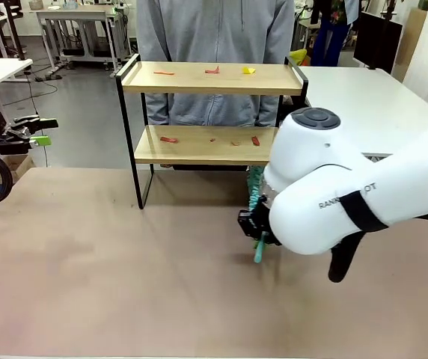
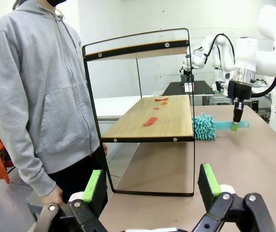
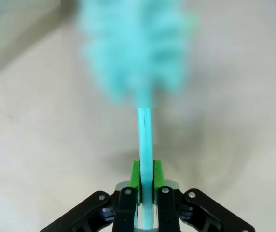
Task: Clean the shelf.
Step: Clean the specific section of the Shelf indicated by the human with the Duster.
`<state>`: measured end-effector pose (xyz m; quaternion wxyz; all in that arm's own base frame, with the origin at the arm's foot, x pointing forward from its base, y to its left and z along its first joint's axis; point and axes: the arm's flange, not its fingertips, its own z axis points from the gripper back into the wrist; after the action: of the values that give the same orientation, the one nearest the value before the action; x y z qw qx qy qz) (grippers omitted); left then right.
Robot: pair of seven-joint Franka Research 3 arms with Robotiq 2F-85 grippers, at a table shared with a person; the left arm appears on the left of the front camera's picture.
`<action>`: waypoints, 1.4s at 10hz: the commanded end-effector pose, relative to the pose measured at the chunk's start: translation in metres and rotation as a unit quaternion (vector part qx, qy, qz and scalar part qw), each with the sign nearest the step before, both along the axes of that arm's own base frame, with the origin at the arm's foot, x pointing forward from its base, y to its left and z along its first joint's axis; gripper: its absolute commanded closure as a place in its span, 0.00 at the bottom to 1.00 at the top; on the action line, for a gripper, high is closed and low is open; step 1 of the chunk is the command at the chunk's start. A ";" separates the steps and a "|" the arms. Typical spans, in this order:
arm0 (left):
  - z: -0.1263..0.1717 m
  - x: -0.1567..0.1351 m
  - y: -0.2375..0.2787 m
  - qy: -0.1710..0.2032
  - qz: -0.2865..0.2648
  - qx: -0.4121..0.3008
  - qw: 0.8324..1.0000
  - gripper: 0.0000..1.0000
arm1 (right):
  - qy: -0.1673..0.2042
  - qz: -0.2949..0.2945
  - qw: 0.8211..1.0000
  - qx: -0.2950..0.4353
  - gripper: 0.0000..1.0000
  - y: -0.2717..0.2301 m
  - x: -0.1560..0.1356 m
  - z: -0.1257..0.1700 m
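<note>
The shelf [image 1: 206, 78] stands at the far middle of the table, two wooden boards in a black frame. Red and yellow scraps [image 1: 212, 70] lie on its top board, and red scraps [image 1: 169, 139] lie on the lower board. My right gripper [image 1: 257, 228] is shut on the handle of a teal duster [image 1: 256, 187], just in front of the shelf's right end. The right wrist view shows the green pads [image 3: 136, 175] clamping the handle [image 3: 144, 140], with the fluffy head [image 3: 138, 48] beyond. My left gripper [image 2: 151, 183] stands open off the table's left side, facing the shelf's [image 2: 147, 121] end.
A person in a grey hoodie [image 1: 214, 30] stands right behind the shelf, a hand [image 2: 53, 195] hanging at his side. My big white right arm [image 1: 349, 187] covers the right part of the table [image 1: 124, 262]. A white table [image 1: 378, 93] stands at the back right.
</note>
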<state>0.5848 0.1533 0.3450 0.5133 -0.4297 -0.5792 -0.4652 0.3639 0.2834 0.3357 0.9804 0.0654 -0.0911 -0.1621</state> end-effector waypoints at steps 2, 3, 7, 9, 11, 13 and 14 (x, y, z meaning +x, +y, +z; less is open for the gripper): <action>0.003 -0.001 -0.001 -0.006 0.002 0.002 1.000 0.00 | 0.011 -0.014 0.999 -0.051 0.87 -0.039 -0.005 0.015; 0.003 -0.001 -0.001 -0.006 0.002 0.002 1.000 0.00 | 0.003 -0.015 0.998 -0.068 0.87 -0.040 -0.008 0.019; 0.003 -0.001 -0.001 -0.006 0.002 0.002 1.000 0.00 | 0.009 -0.009 0.999 -0.039 0.87 -0.034 -0.003 0.014; 0.003 -0.001 -0.001 -0.006 0.002 0.002 1.000 0.00 | -0.033 0.012 0.999 -0.040 0.87 -0.031 -0.016 0.032; 0.003 -0.001 -0.001 -0.006 0.002 0.002 1.000 0.00 | -0.054 0.033 0.997 -0.045 0.87 -0.043 -0.027 0.048; 0.003 -0.001 -0.001 -0.006 0.002 0.002 1.000 0.00 | -0.052 0.073 0.995 -0.050 0.87 -0.057 -0.032 0.057; 0.003 -0.001 -0.001 -0.006 0.002 0.002 1.000 0.00 | -0.048 0.098 0.993 -0.052 0.87 -0.066 -0.035 0.061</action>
<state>0.5848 0.1532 0.3450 0.5133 -0.4296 -0.5792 -0.4653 0.3374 0.2404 0.3939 0.9847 0.0256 -0.1503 -0.0842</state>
